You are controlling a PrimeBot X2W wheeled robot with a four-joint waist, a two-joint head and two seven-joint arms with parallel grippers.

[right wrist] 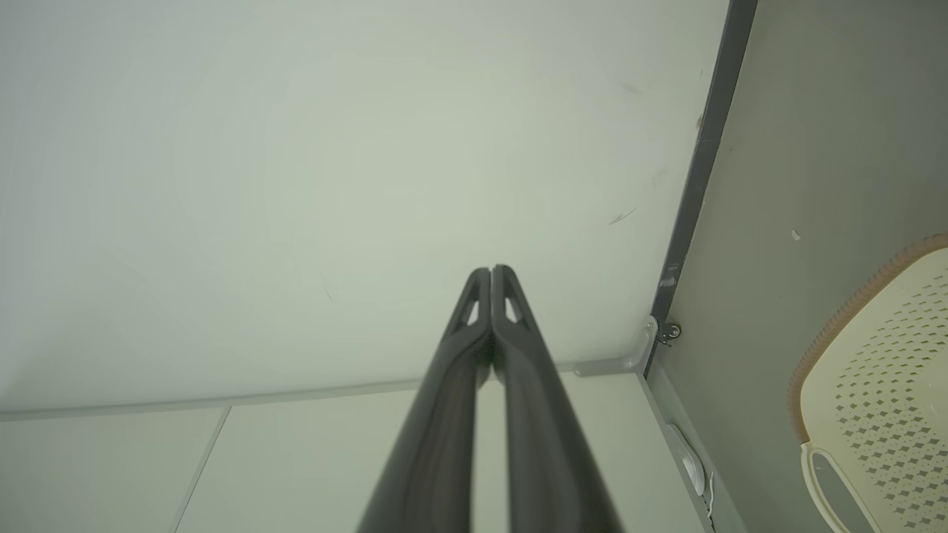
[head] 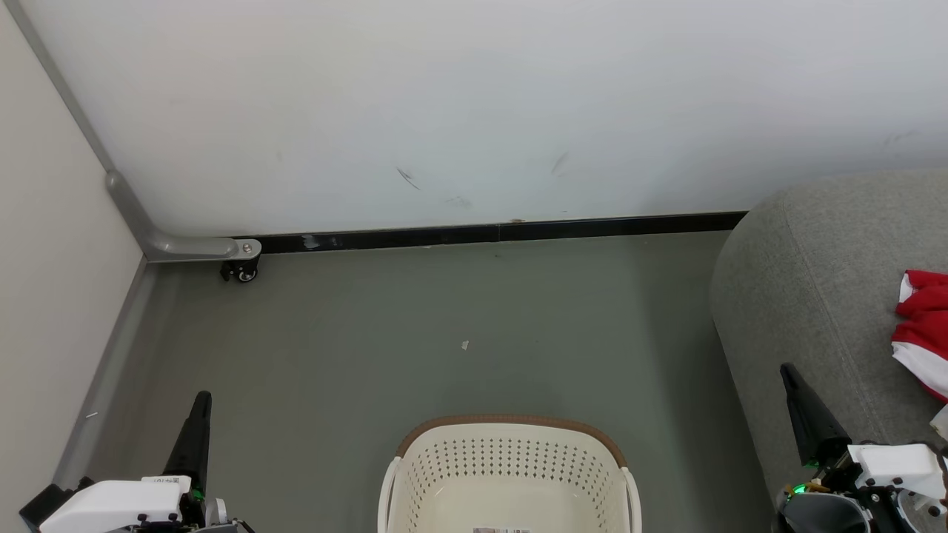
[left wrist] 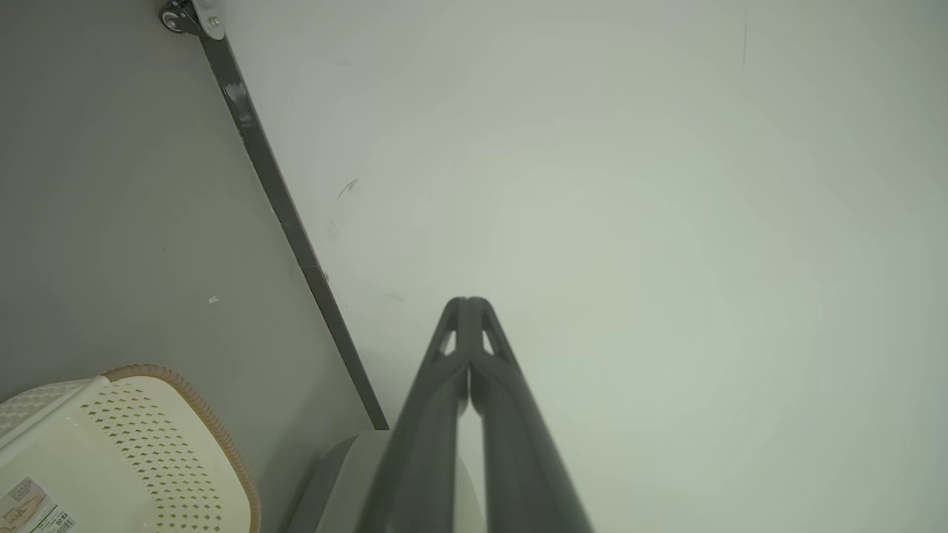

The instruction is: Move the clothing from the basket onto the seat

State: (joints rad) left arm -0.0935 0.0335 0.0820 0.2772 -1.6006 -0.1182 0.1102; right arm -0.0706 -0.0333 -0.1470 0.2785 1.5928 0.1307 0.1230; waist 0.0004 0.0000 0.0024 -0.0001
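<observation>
left claw (head: 201, 397): closed, empty
right claw (head: 786, 370): closed, empty
basket (head: 511, 420): between both claws
clothing (head: 922, 326): on seat (head: 800, 296), right of right claw

The basket (head: 511, 474) is cut by the head view's bottom edge. Only its far wall and a strip of its bottom show, and the label (head: 501, 530) there is sliced through, its print too small to read. The seat (head: 807, 296) runs off the right edge, as does the red-and-white clothing (head: 922, 326) lying on it; which garment it is cannot be told. A pale scrap (head: 465, 345) on the floor (head: 370, 333) is too small to identify. In the left wrist view the left gripper (left wrist: 468, 302) blurs toward the bottom edge and hides part of the seat's rounded corner.
</observation>
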